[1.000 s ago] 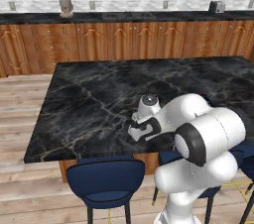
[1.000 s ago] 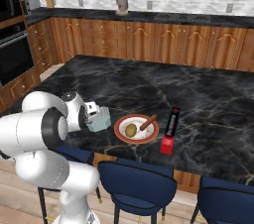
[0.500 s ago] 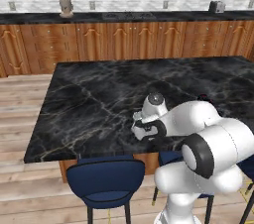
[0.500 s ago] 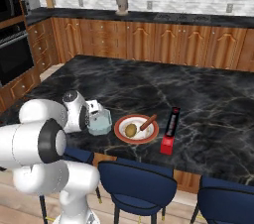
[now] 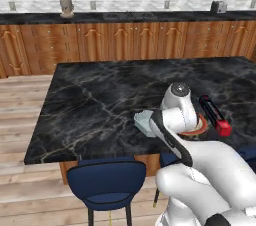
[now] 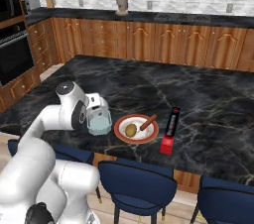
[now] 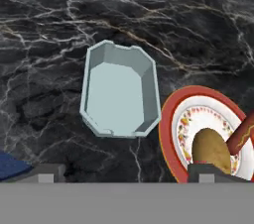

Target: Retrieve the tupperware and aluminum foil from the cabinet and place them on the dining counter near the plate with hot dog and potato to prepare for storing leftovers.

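The tub (image 7: 120, 89) is sat on the bench (image 7: 59, 15) just beside the plate (image 7: 171, 119), below the gripper (image 7: 124, 171), which is spread wide and grips nothing. Pale grey-blue, shallow, probably empty. The foil box (image 6: 169, 129) past the plate is picked up by the right base view.

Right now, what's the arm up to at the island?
The hand hangs open over the tupperware, which sits on the dining counter just beside the plate with the potato and hot dog. The aluminum foil lies on the plate's other side. Nothing is held; both items look delivered.
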Robot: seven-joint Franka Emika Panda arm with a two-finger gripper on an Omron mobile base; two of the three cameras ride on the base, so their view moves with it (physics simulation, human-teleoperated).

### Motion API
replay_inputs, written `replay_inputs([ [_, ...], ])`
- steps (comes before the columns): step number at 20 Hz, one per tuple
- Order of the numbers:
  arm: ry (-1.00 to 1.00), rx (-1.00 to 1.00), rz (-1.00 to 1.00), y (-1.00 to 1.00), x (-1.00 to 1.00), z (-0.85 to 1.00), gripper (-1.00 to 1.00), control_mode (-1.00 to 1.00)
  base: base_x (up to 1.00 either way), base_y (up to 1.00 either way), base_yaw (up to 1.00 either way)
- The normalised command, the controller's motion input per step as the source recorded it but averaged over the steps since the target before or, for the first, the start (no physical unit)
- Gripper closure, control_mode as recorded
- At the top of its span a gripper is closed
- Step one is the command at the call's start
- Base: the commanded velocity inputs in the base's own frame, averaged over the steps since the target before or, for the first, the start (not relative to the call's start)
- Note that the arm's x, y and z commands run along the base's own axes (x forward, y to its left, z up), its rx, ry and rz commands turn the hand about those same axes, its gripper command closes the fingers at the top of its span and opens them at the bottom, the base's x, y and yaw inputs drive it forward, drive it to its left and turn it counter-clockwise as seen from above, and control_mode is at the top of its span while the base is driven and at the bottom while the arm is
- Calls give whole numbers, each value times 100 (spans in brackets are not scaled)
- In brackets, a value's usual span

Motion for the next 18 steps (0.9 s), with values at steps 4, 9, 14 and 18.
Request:
replay_inputs([
  [4, -8, 0, -15, -62, -100, 86, -100, -100, 0, 0, 0],
  [9, -7, 0, -3, -70, -86, 26, -100, -100, 0, 0, 0],
  [14, 0, 0, 0, -81, -71, -3, -100, -100, 0, 0, 0],
  [18, 0, 0, 0, -83, -71, 0, -100, -100, 0, 0, 0],
])
